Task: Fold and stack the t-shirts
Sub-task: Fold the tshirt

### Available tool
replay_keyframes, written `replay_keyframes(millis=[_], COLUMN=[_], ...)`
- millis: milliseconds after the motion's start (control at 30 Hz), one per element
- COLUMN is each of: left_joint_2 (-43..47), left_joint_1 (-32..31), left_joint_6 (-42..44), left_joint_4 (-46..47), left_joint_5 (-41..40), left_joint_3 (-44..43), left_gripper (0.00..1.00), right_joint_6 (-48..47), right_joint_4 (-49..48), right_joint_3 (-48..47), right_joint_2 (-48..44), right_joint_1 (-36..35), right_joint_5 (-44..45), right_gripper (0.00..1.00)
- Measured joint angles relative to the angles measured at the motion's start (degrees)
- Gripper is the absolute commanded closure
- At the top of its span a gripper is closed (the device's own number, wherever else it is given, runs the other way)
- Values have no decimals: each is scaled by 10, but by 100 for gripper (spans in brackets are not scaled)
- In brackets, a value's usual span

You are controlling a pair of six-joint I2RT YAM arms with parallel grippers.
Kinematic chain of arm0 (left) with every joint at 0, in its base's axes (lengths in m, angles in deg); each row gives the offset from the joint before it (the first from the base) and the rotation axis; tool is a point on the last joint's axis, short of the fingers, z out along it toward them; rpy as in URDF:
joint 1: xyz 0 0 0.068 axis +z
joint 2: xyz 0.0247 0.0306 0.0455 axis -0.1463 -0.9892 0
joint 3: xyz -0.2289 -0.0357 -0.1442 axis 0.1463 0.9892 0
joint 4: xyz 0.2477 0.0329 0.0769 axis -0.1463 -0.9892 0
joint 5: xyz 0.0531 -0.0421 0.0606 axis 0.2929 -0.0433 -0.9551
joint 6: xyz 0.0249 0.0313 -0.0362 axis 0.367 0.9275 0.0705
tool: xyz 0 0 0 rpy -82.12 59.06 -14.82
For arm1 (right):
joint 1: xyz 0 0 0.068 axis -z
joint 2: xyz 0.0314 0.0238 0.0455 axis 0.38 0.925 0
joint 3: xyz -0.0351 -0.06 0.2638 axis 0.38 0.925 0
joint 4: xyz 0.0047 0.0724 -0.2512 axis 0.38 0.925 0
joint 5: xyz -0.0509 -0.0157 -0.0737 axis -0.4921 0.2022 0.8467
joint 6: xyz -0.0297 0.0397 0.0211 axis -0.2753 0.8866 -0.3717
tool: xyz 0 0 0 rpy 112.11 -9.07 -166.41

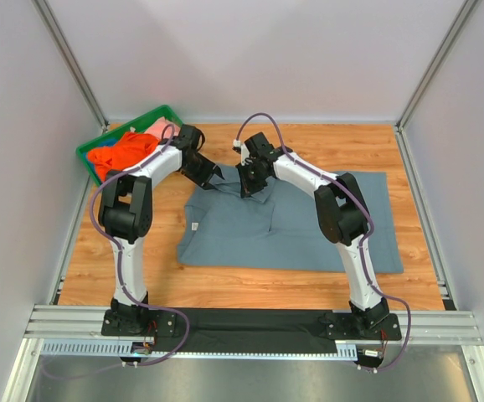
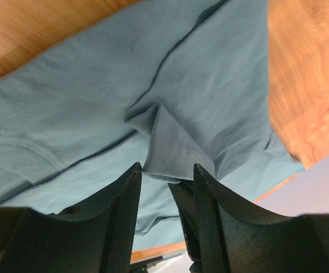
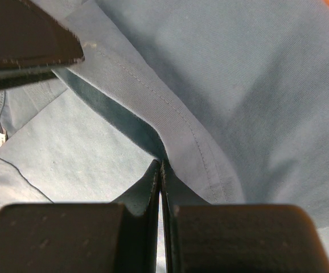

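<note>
A slate grey-blue t-shirt (image 1: pixel 309 226) lies spread on the wooden table, its small white label (image 1: pixel 194 226) near its left edge. My right gripper (image 1: pixel 249 188) is shut on a stitched hem of this shirt (image 3: pixel 181 131) and lifts it into a raised fold (image 2: pixel 173 145). The right gripper's (image 3: pixel 161 165) jaws are pressed together with the hem pinched at the tips. My left gripper (image 1: pixel 211 177) hangs just left of that fold, open. In the left wrist view its fingers (image 2: pixel 124 216) stand apart, the fold's edge right at the tips of the left gripper (image 2: pixel 167 173).
A green bin (image 1: pixel 133 124) at the back left holds an orange t-shirt (image 1: pixel 125 155) and a pale pink one (image 1: pixel 160 128). White walls enclose the table on three sides. Bare wood (image 1: pixel 342 142) shows behind the grey-blue shirt.
</note>
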Motion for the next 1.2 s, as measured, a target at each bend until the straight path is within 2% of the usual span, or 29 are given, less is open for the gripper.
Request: replay_keyframes(millis=[500,667,700,800,833,900,1033,1200], left_joint_2=[-9,-15,-17,-25,-28,-31,-35,-34], left_joint_1=[0,0,0,0,0,0,0,0], left_joint_6=[4,5,5,6,7,9,19,37], left_joint_4=[-14,-12,-12,-8,-6,-5,-13,-16], left_joint_5=[-24,-23,-22,-17,-15,-12,-11,-12], left_joint_3=[-9,-9,-9,-9,-9,-10,-30,-54], left_gripper=[53,62,68,78,85,93,99,100], right_joint_6=[5,5,4,4,3,0,3,51], right_joint_4=[-4,-4,-3,-3,-2,2,17,14], right_joint_3=[7,7,7,6,6,5,7,25], right_joint_2=[0,0,0,0,0,-1,-22,-107], right_joint_1=[0,0,0,0,0,0,3,34], right_joint_5=[0,0,0,1,2,3,19,44], right_gripper=[100,100,99,96,92,84,68,62])
